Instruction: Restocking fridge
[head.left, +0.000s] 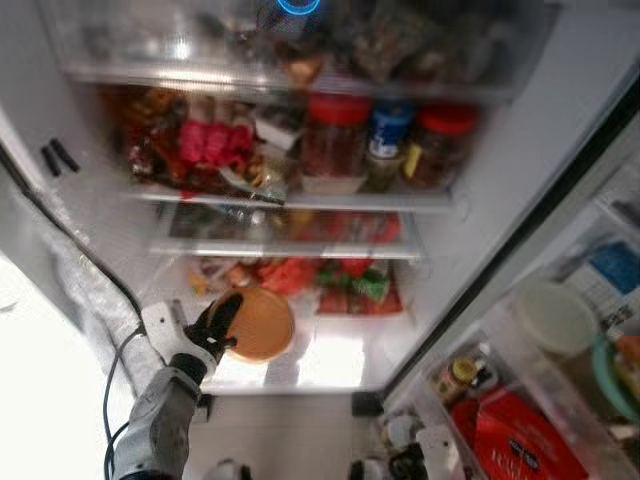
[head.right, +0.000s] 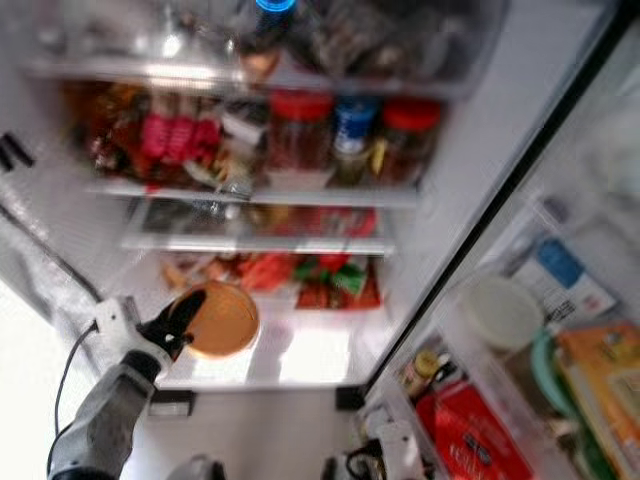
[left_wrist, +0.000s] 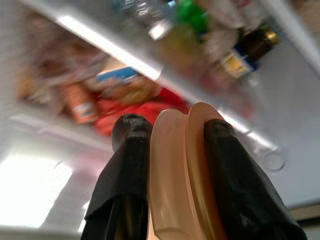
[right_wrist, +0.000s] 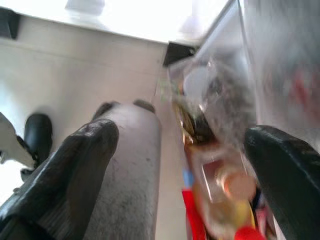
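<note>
Our left arm reaches forward and up into the open fridge (head.left: 560, 130), the silver forearm rising from the lower left. The left gripper (head.left: 222, 325) is at the lowest compartment, and its two black fingers (left_wrist: 125, 175) are closed on the rim of a round orange tub (head.left: 258, 324), one finger on each side of it. In the left wrist view the tub (left_wrist: 182, 175) stands edge-on between the fingers, pale peach in colour. The tub hangs above the bright white floor of the fridge (head.left: 330, 360), just in front of red and green packets (head.left: 350, 285) at the back of that compartment.

Above, on a glass shelf (head.left: 300, 200), we see two jars with red lids (head.left: 335, 135) and one jar with a blue lid (head.left: 388, 130), with red packets (head.left: 205, 145) to their left. A black cable (head.left: 110, 380) runs beside our arm.

On the right the open door holds a white round container (head.left: 553, 318) and a red bag (head.left: 525, 435) in its bins.

In the right wrist view the fingers of the right gripper (right_wrist: 175, 165) stand wide apart, near the door bins, above the light floor (right_wrist: 75, 75).
</note>
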